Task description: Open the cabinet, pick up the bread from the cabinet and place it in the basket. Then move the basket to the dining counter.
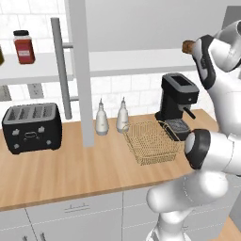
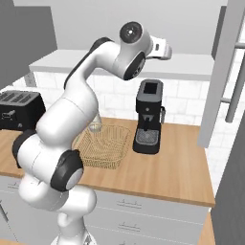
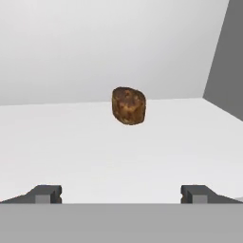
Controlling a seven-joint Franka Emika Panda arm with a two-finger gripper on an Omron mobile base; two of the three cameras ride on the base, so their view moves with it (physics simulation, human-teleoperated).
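Taking the basket on the wood worktop as the mark: to its left stand the black toaster, then the open cabinet door, then two small white bottles just beside the basket. To its right, close by, is the black coffee machine. Above the basket, on the cabinet's white inner shelf, sits the bread, apart from the pincer, which faces it with jaws spread wide and nothing held.
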